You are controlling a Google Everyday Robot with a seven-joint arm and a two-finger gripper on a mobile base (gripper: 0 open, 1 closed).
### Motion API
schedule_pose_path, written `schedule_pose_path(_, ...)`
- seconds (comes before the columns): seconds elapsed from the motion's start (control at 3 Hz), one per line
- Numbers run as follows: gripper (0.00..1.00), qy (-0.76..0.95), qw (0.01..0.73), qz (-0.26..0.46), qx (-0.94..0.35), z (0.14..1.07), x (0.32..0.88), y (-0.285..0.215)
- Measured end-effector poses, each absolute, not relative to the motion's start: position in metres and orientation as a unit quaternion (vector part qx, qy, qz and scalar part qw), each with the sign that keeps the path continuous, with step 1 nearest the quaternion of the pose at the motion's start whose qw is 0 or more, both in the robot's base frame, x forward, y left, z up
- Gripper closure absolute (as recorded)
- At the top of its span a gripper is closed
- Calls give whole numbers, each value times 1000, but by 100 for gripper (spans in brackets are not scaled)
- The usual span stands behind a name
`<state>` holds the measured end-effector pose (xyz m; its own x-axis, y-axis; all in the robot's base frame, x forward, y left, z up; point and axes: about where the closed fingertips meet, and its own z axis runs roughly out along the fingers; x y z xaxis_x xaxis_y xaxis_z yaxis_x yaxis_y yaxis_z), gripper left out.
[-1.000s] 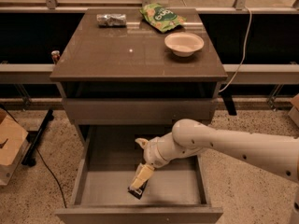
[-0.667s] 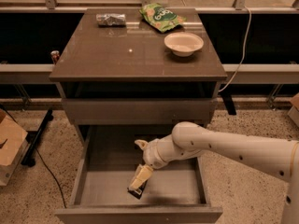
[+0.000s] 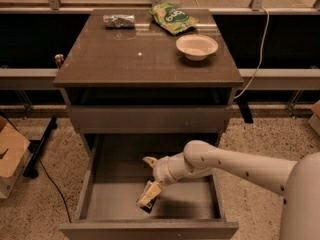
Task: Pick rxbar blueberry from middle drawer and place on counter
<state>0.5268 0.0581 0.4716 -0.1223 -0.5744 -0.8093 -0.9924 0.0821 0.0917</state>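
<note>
The middle drawer [image 3: 90, 194] is pulled out wide, with its smooth grey floor showing. My gripper [image 3: 145, 181] is down inside it, left of centre, on the end of the white arm [image 3: 235, 166] that reaches in from the right. The gripper is open: one cream finger [image 3: 149, 160] points up-left and the other [image 3: 149, 193] points down toward the drawer front. The rxbar blueberry [image 3: 146, 207], a small dark bar, lies on the drawer floor right under the tip of the lower finger, mostly covered by it. The counter [image 3: 125, 59] is the glossy top of the cabinet above.
On the counter sit a crumpled silver foil packet [image 3: 119, 20] at the back left, a green snack bag [image 3: 173, 18] at the back middle and a white bowl [image 3: 197, 46] at the right. A closed drawer front [image 3: 147, 119] lies above the open drawer. A cardboard box [image 3: 10, 156] stands on the floor at left.
</note>
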Motion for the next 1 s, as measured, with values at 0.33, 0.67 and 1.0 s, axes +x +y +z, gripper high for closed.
schedule_pose_path(0.33, 0, 666, 309, 360, -575, 441, 530, 65)
schedule_pose_path(0.67, 0, 670, 314, 371, -561, 413, 527, 69)
schedule_pose_path(1.0, 0, 685, 321, 380, -532, 384, 523, 65)
